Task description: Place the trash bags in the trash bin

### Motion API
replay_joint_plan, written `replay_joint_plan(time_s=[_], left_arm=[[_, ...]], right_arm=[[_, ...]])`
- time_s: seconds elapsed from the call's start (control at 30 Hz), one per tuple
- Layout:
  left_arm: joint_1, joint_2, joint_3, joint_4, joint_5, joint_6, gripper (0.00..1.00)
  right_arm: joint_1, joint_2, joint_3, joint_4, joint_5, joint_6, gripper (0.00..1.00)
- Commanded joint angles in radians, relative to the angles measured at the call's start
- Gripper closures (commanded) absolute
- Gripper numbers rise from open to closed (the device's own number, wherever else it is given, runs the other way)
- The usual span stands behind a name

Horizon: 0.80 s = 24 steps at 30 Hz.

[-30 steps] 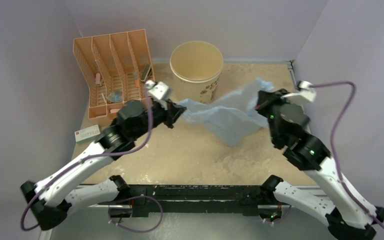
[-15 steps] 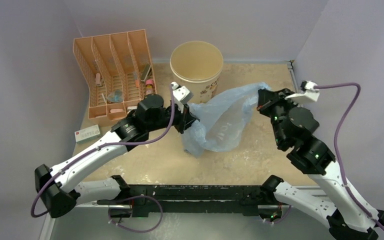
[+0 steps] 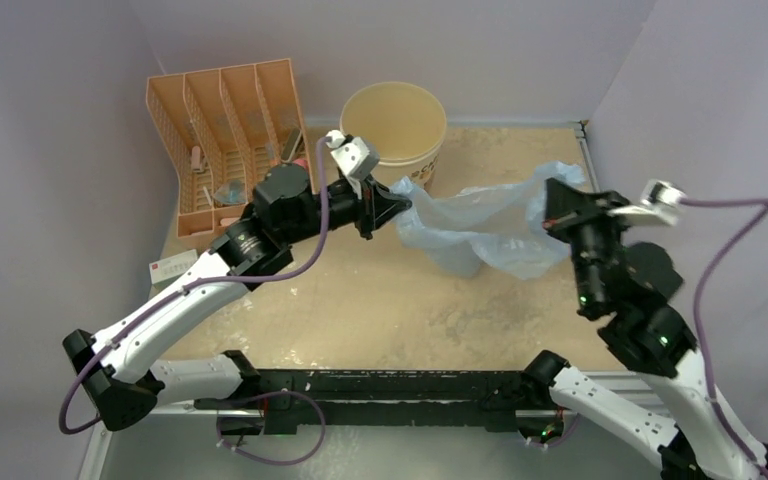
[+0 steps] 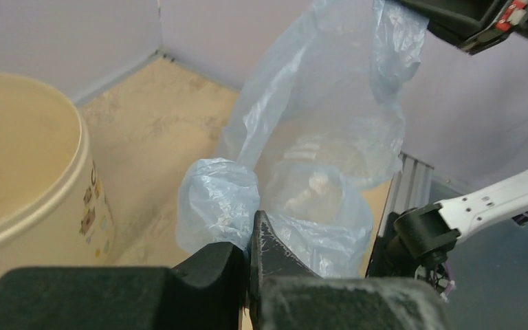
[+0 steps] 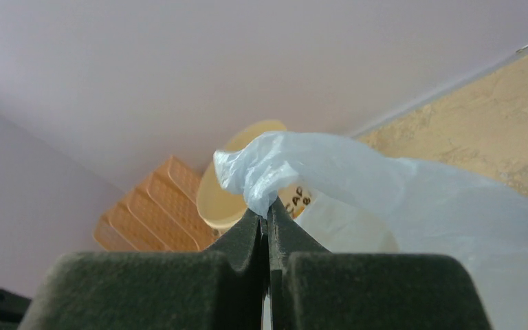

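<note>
- The left gripper (image 3: 398,204) is closed on one bunched end of the thin, crinkly, translucent light-blue plastic bag (image 3: 480,228). In the left wrist view its fingers (image 4: 210,265) are pressed together, and a puff of film swells just past the tips.
- The right gripper (image 3: 556,200) is likewise clamped on the bag's opposite end. In its wrist view a knot of film (image 5: 258,168) rises just above the closed gripper (image 5: 268,210).
- The bag hangs between the two grippers and sags in the middle toward the sandy-beige tabletop (image 3: 390,300). Whether its lowest fold touches the surface cannot be told.
- The round cream-beige plastic bucket (image 3: 422,178) with the brownish floral print stands upright, close beside the left gripper's tips and slightly beyond them. The bag is wholly outside it.
- From the right gripper the bucket (image 5: 213,196) lies well beyond the pinched film, past the bag's span.
- The orange slotted plastic organizer rack (image 3: 225,130) stands behind the left gripper, on the side away from the bag.
- A small white box (image 3: 173,266) lies well back from the left gripper, beside that arm's forearm.
</note>
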Motion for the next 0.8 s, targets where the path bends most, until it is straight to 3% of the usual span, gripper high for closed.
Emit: replay_joint_plan(time_s=[0.0,0.17,0.47,0.77], left_arm=[[0.000,0.020,-0.037,-0.023,-0.067,-0.027,1.00],[0.001,-0.020,-0.065,-0.030,-0.089,-0.045,1.00],[0.011,-0.055,-0.080,-0.129,-0.184,-0.031,1.00],[0.137,-0.084,-0.120,-0.185,-0.230,-0.033,1.00]], right_arm=[[0.000,0.157,0.014,-0.009,-0.181,-0.069,1.00],[0.000,0.301,0.047,0.006,-0.387,-0.082,1.00],[0.000,0.394,0.043,0.034,-0.553,-0.067,1.00],[-0.001,0.387,0.045,0.106,-0.634,-0.035,1.00]])
